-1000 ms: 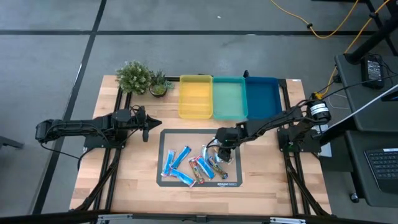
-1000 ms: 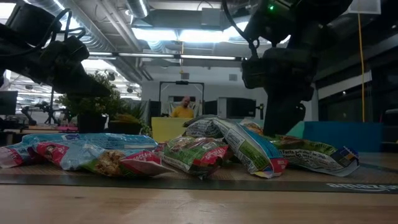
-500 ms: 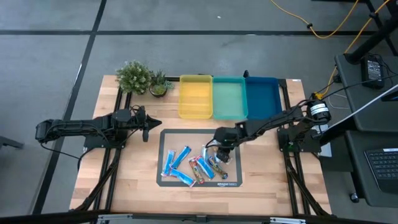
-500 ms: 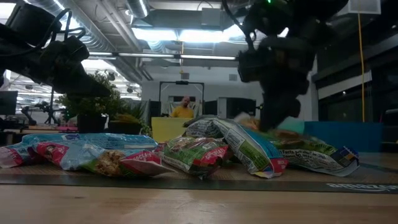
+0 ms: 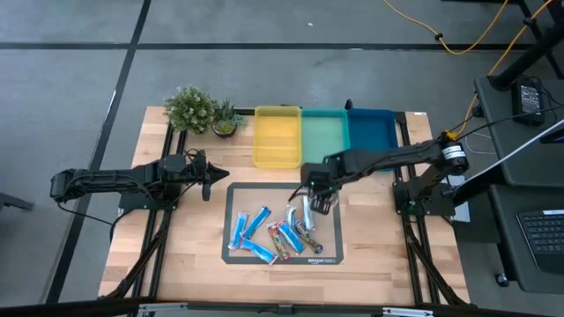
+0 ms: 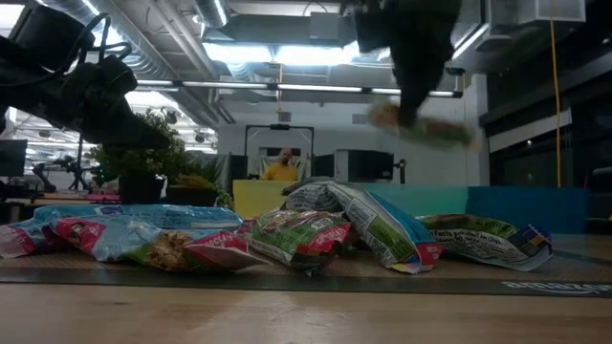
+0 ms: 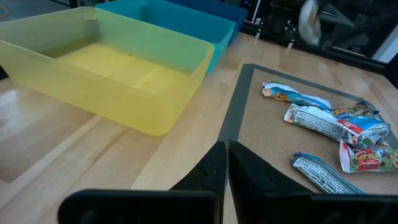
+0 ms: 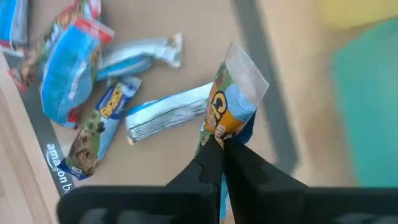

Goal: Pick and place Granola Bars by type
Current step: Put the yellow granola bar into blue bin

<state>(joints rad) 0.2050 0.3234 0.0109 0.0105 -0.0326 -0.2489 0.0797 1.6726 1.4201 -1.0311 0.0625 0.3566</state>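
Several granola bars [image 5: 273, 231] in blue, red-and-blue and silver wrappers lie on the dark mat [image 5: 236, 255]; the low view shows them as a heap [image 6: 287, 234]. My right gripper [image 8: 221, 144] hangs above the mat's far right part, shut on one bar [image 8: 233, 102] with an orange, blue and green wrapper. The low view shows that bar [image 6: 421, 124] blurred, well above the heap. My left gripper [image 5: 207, 179] waits shut, left of the mat, with nothing in it [image 7: 227, 155]. My right gripper pinches the bar between its two fingertips [image 8: 211, 152], on the wrapper's orange part [image 8: 219, 127] short of one end. The rest of the bar, with its clear crimped end [image 8: 245, 71], sticks out past the fingertips. The bar is lifted clear of the mat and the other bars.
Three trays stand side by side along the far edge of the table: yellow [image 5: 277, 158], teal [image 5: 324, 160] and blue [image 5: 371, 158]. Two small potted plants [image 5: 201, 112] stand left of them. Bare wood lies left, right and in front of the mat.
My right gripper has shut on one bar at the mat's right part and risen with it, drifting toward the far edge and a little left. The bar has come up clear of the heap; the other bars have stayed where they were.
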